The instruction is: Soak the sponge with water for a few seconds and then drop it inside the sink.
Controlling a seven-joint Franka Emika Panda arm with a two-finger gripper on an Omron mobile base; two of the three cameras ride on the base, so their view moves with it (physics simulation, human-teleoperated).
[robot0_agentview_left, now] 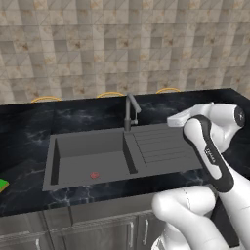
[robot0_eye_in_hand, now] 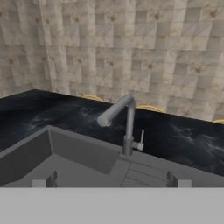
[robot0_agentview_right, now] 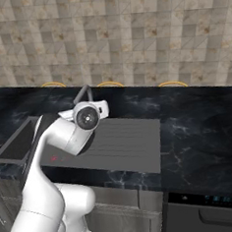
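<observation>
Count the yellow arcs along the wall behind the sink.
3, along the back edge of the counter: one left of the tap, one just behind it, one right of it. More may lie off-frame.

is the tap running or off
Off. No stream falls from the tap's spout in the hand view, and the sink below looks dry.

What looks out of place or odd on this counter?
The sponge lies at the far left on the countertop, away from the sink. The tap runs dry; end effector open.
</observation>
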